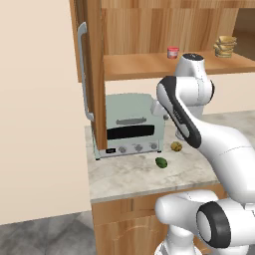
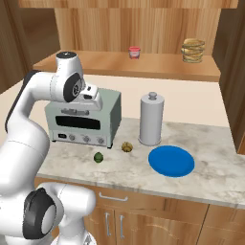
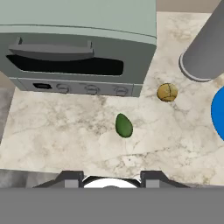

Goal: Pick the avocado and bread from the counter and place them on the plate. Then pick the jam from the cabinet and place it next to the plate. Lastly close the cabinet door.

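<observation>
The dark green avocado [image 1: 161, 162] [image 2: 98, 157] [image 3: 124, 125] lies on the marbled counter [image 1: 127, 177] [image 2: 213, 174] in front of the toaster oven. The round tan bread [image 1: 176, 146] [image 2: 127, 147] [image 3: 167, 92] sits just right of it. A blue plate [image 2: 171, 161] [image 3: 218, 111] lies further right. The red jam [image 1: 172, 52] [image 2: 134, 52] stands on the shelf of the wooden cabinet [image 1: 149, 67] [image 2: 95, 61], whose door [image 1: 92, 74] is swung open. My gripper [image 3: 111, 177] hangs well above the counter and looks down at the avocado. It is open, with nothing between its fingers.
A pale green toaster oven [image 1: 132, 124] [image 2: 83, 119] [image 3: 78, 43] stands at the back left of the counter. A tall steel canister [image 2: 151, 119] [image 3: 203, 48] stands behind the plate. A stack of tan discs [image 1: 225, 46] [image 2: 193, 50] sits on the shelf's right end.
</observation>
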Controlling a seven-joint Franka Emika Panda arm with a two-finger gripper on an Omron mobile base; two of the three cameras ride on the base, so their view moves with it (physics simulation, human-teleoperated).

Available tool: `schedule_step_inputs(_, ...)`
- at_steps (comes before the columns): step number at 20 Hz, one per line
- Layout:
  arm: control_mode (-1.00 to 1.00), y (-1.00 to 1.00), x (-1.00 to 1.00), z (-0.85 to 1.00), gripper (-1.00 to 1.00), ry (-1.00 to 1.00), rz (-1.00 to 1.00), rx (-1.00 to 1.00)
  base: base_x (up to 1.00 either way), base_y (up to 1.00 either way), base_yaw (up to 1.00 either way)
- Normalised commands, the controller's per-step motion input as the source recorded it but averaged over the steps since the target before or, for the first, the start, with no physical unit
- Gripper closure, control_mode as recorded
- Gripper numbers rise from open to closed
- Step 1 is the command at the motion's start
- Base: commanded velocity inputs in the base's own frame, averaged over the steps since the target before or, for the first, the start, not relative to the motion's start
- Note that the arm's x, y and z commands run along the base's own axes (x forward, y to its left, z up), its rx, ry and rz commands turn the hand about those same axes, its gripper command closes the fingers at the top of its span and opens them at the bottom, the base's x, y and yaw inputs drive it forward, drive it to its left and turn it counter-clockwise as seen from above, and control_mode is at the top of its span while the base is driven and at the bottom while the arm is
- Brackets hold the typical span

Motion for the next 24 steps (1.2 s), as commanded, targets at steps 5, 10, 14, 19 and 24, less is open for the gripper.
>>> schedule_step_inputs(5,-1.0,-0.02,0.0,-0.01,-1.0,0.0,0.0,-0.01,0.0,0.0,0.0)
schedule_step_inputs(10,-1.0,-0.09,-0.02,-0.1,-1.0,0.0,-0.01,-0.03,0.0,0.0,0.0)
schedule_step_inputs(14,-1.0,-0.09,-0.06,-0.13,-1.0,0.0,-0.01,0.01,0.0,0.0,0.0)
schedule_step_inputs(19,-1.0,-0.05,-0.04,-0.22,-1.0,0.0,-0.05,0.11,0.0,0.0,0.0)
schedule_step_inputs(24,-1.0,0.0,-0.02,-0.28,-1.0,0.04,-0.09,0.18,0.0,0.0,0.0)
